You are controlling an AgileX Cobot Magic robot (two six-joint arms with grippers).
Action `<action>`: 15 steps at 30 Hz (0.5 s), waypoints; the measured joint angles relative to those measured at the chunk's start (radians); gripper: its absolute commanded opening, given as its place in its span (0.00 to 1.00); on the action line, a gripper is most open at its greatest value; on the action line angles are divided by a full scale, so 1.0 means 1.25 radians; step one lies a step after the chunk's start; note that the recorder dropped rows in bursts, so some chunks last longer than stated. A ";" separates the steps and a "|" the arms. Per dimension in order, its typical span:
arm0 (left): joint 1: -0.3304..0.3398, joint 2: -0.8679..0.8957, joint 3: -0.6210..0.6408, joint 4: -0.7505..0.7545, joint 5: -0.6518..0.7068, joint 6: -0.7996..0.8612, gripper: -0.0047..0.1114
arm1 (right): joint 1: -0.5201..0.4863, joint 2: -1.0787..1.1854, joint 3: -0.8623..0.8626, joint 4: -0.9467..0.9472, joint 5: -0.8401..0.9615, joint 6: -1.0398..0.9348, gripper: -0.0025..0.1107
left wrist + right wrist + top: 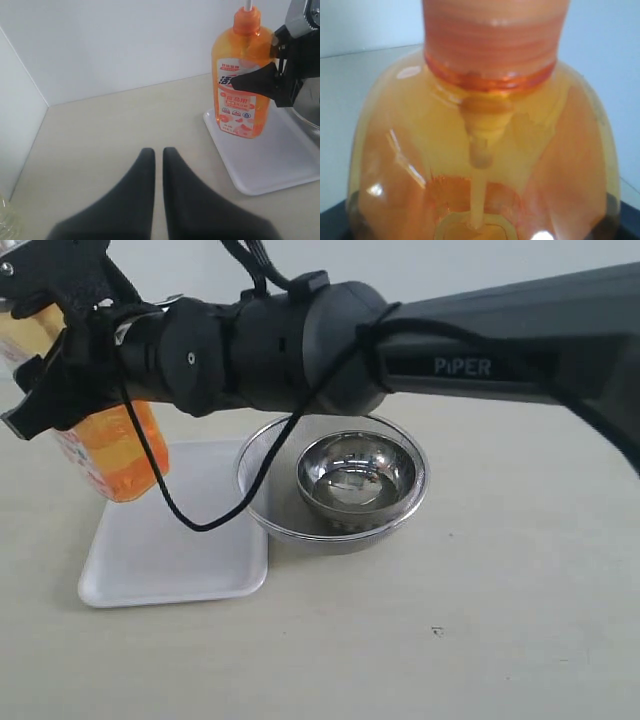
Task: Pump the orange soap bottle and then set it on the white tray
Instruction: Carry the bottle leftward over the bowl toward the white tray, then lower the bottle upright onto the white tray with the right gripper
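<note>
The orange soap bottle [120, 455] is held upright over the far left corner of the white tray [170, 560], its base in the air, well above the tray. My right gripper [45, 360] reaches across from the right and is shut on the bottle's body. In the left wrist view a dark finger [257, 81] crosses the label of the bottle [242, 55] held above the tray [280, 160]. The right wrist view is filled by the bottle's shoulder and neck [480, 125]. My left gripper [158, 152] is shut and holds nothing, high over the table beside the tray.
A round steel mesh strainer [400, 525] holding a shiny steel bowl [355, 475] sits right of the tray, under the right arm [450, 350]. White walls [20, 100] close off the table's back and left side. A clear object [5, 220] shows at the left wrist view's edge.
</note>
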 measured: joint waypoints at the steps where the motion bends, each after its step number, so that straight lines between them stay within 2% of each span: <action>1: 0.000 0.000 0.000 0.000 0.000 0.000 0.08 | -0.003 0.003 0.000 0.002 0.000 0.000 0.02; 15: 0.000 0.000 0.000 0.002 0.000 0.000 0.08 | -0.063 0.008 0.000 0.050 0.011 0.039 0.02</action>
